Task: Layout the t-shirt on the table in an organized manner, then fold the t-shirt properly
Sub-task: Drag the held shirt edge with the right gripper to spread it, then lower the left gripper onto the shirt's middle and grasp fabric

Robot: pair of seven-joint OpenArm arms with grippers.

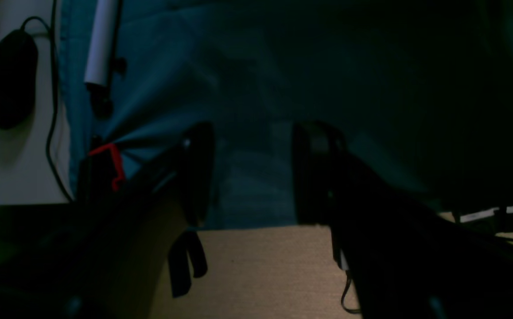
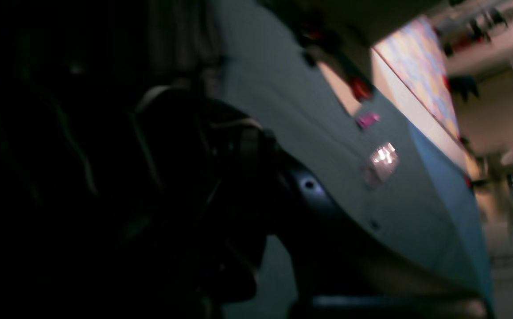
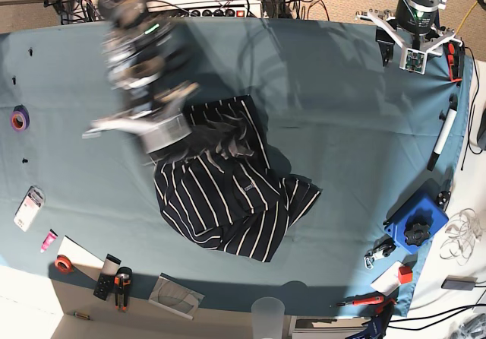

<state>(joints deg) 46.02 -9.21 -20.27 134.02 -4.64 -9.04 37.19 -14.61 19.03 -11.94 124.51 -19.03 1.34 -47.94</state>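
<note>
Base view shows the worktop [image 3: 342,111], a wide teal spread filling most of the picture, with the t-shirt [image 3: 228,194] bunched in a rumpled heap near its middle, slightly toward 7 o'clock. The heap's long axis runs roughly from 11 o'clock to 5 o'clock, with one striped flap reaching up toward 12 and another lobe spilling out toward 3. It is not laid flat yet, so the layout step looks barely started.

The right arm, blurred with motion, comes in from 11 o'clock, and the right pincer [image 3: 199,143] sits at the upper edge of the heap, closed down tight. Dark cloth is gathered right at its tip, and the right wrist view shows striped fabric bunched against the jaws, so I judge it has a pinch of the t-shirt, though blur leaves that short of certain.

The left pincer [image 3: 412,50] is parked at the far corner near 1 o'clock, well apart from the cloth, jaws partly open and empty; its wrist view shows only bare worktop between them.

The right arm is therefore much the nearer. From its pincer the bulk of the t-shirt lies toward 5 o'clock, so a pull toward 11 would likely draw the heap out along its length.
</note>
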